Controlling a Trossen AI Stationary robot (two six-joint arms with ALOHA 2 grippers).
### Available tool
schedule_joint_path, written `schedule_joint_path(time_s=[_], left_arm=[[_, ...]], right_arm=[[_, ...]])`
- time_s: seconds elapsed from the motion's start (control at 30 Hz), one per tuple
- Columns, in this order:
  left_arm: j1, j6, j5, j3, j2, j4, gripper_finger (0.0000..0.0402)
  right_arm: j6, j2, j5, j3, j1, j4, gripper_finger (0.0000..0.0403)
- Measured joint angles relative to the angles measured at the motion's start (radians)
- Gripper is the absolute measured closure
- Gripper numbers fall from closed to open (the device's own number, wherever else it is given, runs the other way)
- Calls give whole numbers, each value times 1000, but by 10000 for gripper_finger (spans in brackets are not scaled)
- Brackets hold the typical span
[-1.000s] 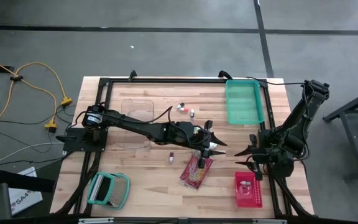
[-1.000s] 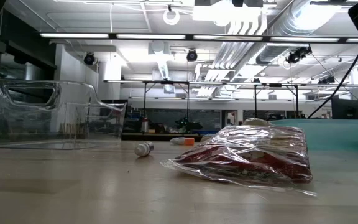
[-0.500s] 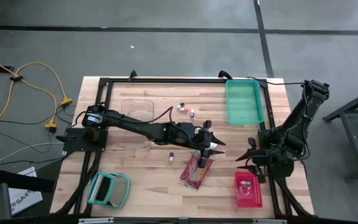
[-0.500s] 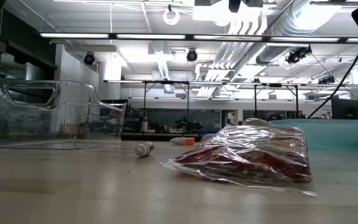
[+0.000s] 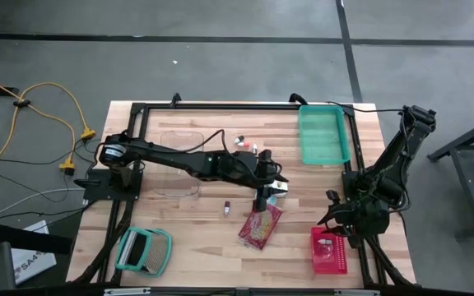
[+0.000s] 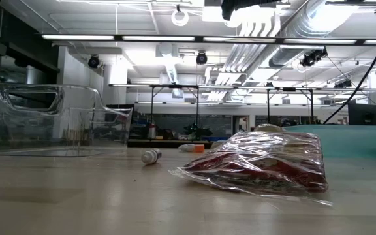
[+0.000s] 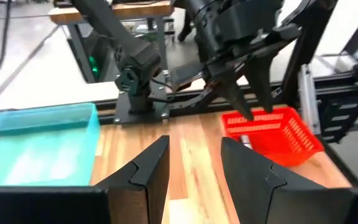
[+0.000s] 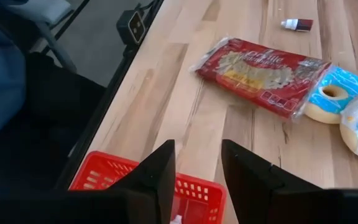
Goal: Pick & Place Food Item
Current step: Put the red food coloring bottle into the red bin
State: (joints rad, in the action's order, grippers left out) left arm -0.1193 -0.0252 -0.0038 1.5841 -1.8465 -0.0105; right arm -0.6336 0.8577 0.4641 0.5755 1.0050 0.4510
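Left gripper (image 5: pixel 271 187) retreated from food bag (image 5: pixel 261 226), part-open, empty | right gripper (image 5: pixel 333 215) part-open, empty | labels unreadable

High cam is looking straight down on the whole table (image 5: pixel 188 238). Low cam is sitting at tabletop height, close to the snack bag (image 6: pixel 260 166), facing the room. Left wrist cam is facing the red basket (image 7: pixel 272 127); right wrist cam is sharing it (image 8: pixel 148 183) and the bag (image 8: pixel 260 74).

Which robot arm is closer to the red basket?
The right. The right gripper hangs just above the red basket, at its far edge. The left gripper is farther away, beyond the snack bag.
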Motion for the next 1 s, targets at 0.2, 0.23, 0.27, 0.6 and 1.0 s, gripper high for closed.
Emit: schedule_joint_path(time_s=[0.2, 0.23, 0.27, 0.6, 1.0], left_arm=[[6, 19, 41, 0, 0, 71, 261], [6, 19, 38, 0, 0, 89, 261], [6, 19, 35, 0, 4, 109, 261], [6, -4, 33, -2, 85, 262, 261], [4, 64, 80, -64, 103, 360, 261]], right_arm=[[1, 0, 0, 0, 0, -9, 284], [1, 0, 0, 0, 0, -13, 284], [2, 0, 0, 0, 0, -17, 284], [2, 0, 0, 0, 0, -27, 283], [2, 0, 0, 0, 0, -29, 284]])
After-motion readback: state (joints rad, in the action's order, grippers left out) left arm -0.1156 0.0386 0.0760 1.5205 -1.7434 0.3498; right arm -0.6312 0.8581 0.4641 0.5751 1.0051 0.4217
